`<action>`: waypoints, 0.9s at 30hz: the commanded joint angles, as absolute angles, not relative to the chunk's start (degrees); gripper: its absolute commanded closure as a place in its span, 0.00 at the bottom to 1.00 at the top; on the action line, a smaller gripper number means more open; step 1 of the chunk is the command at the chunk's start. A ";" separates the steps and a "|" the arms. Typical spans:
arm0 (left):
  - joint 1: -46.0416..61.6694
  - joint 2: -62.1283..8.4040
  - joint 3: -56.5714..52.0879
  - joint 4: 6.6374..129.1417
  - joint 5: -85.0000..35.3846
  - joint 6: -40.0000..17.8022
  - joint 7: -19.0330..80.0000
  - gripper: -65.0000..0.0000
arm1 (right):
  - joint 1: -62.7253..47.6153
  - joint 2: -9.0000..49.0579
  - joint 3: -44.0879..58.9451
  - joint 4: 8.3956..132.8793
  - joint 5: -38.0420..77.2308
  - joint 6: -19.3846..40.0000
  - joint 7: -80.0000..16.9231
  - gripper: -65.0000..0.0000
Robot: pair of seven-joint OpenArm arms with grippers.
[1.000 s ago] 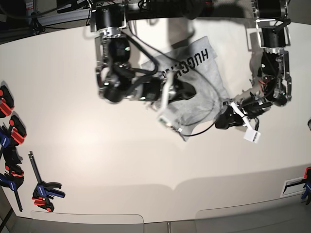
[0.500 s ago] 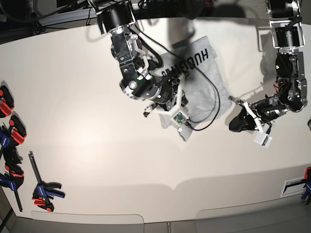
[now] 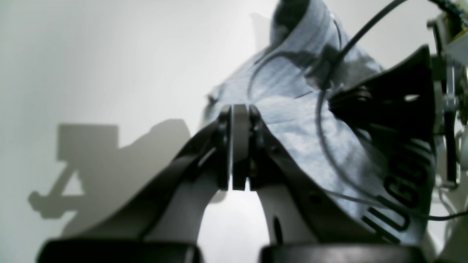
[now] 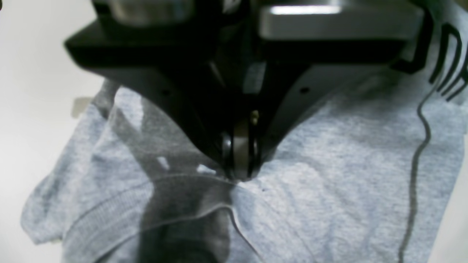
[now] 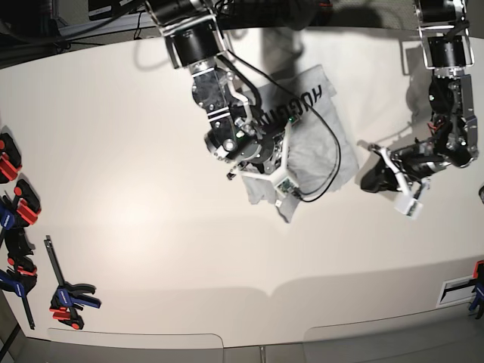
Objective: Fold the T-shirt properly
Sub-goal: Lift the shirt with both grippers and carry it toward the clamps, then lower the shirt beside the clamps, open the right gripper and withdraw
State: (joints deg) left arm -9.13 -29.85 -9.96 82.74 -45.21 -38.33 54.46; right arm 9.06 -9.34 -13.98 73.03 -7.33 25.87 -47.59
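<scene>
The light grey T-shirt [image 5: 316,144] lies crumpled at the table's upper middle, with black lettering [image 5: 299,107] along its upper edge. My right gripper [image 5: 276,149] stands over the shirt's left part. Seen from the right wrist, my right gripper [image 4: 239,173] is shut, its tips sunk into a fold of the T-shirt [image 4: 329,164] where creases meet. My left gripper [image 5: 368,180] hovers just right of the shirt, off the cloth. In the left wrist view, my left gripper [image 3: 240,111] is shut on nothing, and the T-shirt [image 3: 292,120] lies beyond it.
A black cable [image 5: 335,155] loops across the shirt's right side. Red and blue clamps [image 5: 15,197] line the left edge, with one [image 5: 69,296] lower down. Another clamp [image 5: 476,283] sits at the lower right. The table's front edge [image 5: 249,291] runs below.
My right arm has swung from lying across the shirt to standing over its left part, nudging the cloth. My left gripper has drawn back to the right, off the shirt's edge.
</scene>
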 commanded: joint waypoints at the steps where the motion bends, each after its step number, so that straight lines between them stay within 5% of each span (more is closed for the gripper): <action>1: -10.46 -31.00 -11.94 83.66 -46.59 -38.37 53.08 1.00 | 9.65 -7.49 -12.01 73.14 -10.09 24.53 -49.82 1.00; 9: -10.31 -31.00 -24.53 83.66 -49.63 -38.37 53.17 1.00 | 8.45 1.32 3.16 73.17 -4.21 25.36 -52.77 1.00; 14: -10.28 -31.03 -26.65 83.66 -49.60 -38.39 55.31 1.00 | 6.61 6.94 10.26 73.19 6.85 34.11 -56.29 1.00; 17: -10.28 -31.03 -26.65 83.66 -49.60 -38.37 55.94 1.00 | 5.32 10.33 10.83 73.45 14.17 39.57 -59.75 1.00; 27: -8.34 -31.64 -26.65 83.66 -49.58 -38.39 56.14 1.00 | 3.60 22.65 10.81 73.45 19.11 40.00 -61.63 1.00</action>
